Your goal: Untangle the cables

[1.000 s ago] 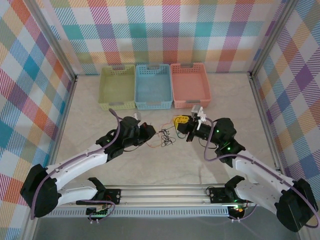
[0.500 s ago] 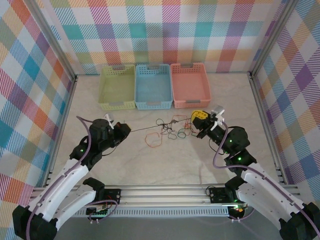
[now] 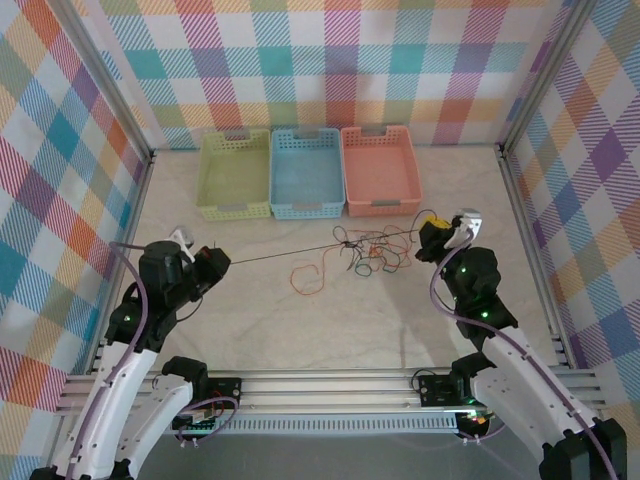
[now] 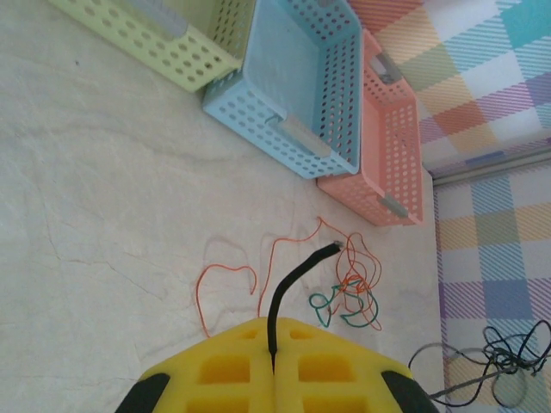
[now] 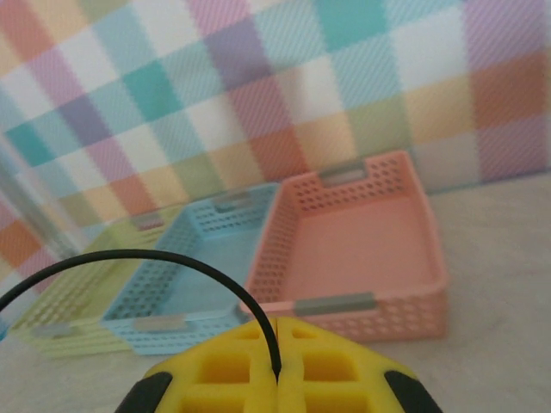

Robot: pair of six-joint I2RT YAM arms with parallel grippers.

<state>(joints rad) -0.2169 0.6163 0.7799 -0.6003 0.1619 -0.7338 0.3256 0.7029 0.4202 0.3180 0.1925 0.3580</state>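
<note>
3 baskets (image 3: 308, 211) abreast; cables (image 3: 346, 243) on tbl (image 3: 300, 330) nearby.

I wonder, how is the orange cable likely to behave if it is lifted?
Probably floppy: the orange cable lies in loose curls. Likely very light, being hair-thin. It may drag the tangle, since it runs into it.

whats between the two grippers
Top view: a black cable runs taut from the left gripper to a knot of orange and dark cables near the right gripper.
</note>
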